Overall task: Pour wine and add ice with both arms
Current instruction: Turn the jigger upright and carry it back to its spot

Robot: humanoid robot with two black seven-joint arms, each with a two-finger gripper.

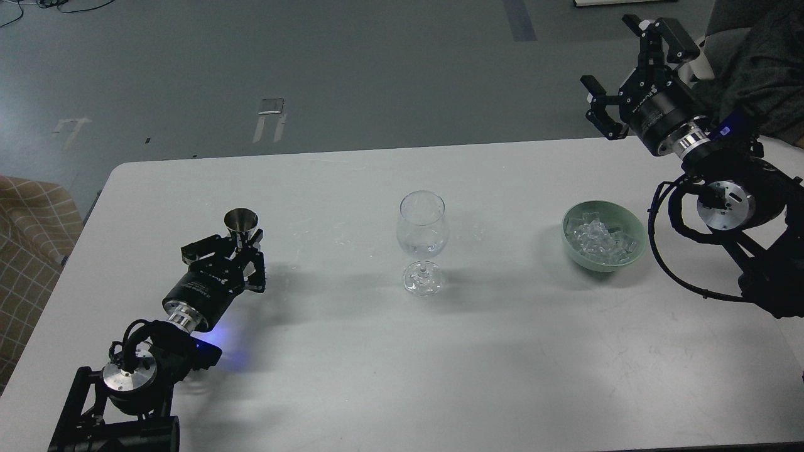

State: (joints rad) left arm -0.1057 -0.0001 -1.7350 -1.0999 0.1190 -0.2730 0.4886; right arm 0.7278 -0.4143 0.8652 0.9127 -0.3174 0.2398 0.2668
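A clear stemmed wine glass (423, 238) stands upright at the middle of the white table (402, 376). A pale green bowl (634, 256) to its right holds a heap of clear ice cubes (597, 238). My left gripper (240, 247) is low over the table's left side, shut on a small steel measuring cup (241, 223) held upright. My right gripper (628, 69) is open and empty, raised beyond the table's far right edge, above and behind the bowl.
A checked beige cushion (31, 232) lies off the table's left edge. Dark cloth (763, 69) sits at the far right corner. The grey floor lies beyond the far edge.
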